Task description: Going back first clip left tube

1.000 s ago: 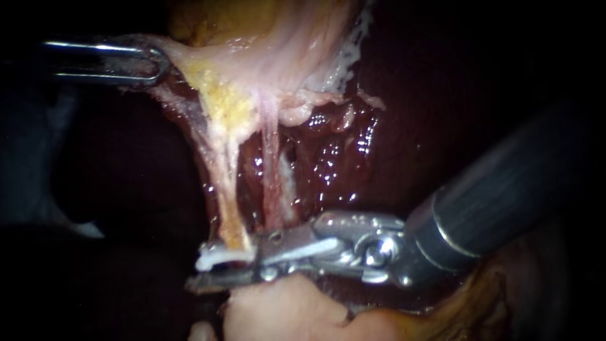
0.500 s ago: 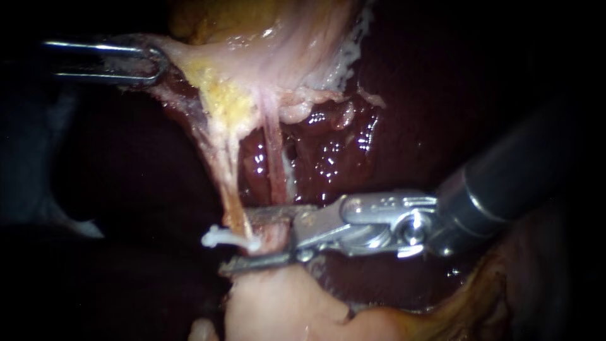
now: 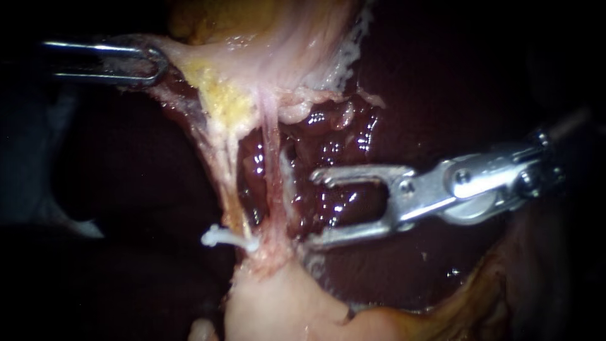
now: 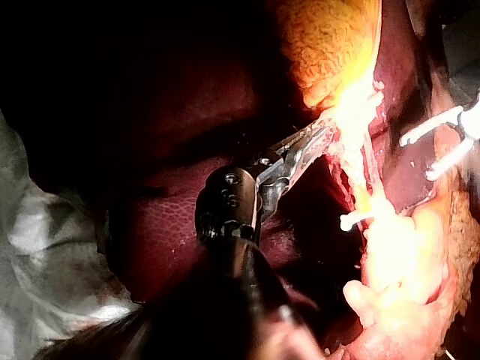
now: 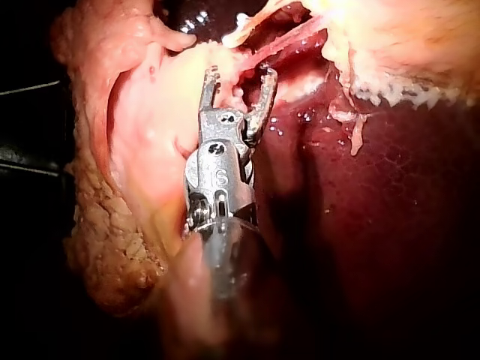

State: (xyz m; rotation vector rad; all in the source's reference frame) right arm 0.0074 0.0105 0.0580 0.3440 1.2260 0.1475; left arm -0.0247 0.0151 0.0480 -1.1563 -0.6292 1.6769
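We see the dark liver [image 3: 442, 95] filling the frame, bare at right. Pale tissue [image 3: 252, 38] hangs from the top edge, and our left instrument [image 3: 151, 63], upper left, is clamped on its rim. Our right instrument [image 3: 312, 209], centre right, spreads its jaws wide and empty, tips just beside the strands. The left tube [image 3: 224, 183], centre-left, carries the white clip [image 3: 221, 238] across its lower end.

Clip [image 3: 221, 237] left of right instrument [image 3: 312, 209]
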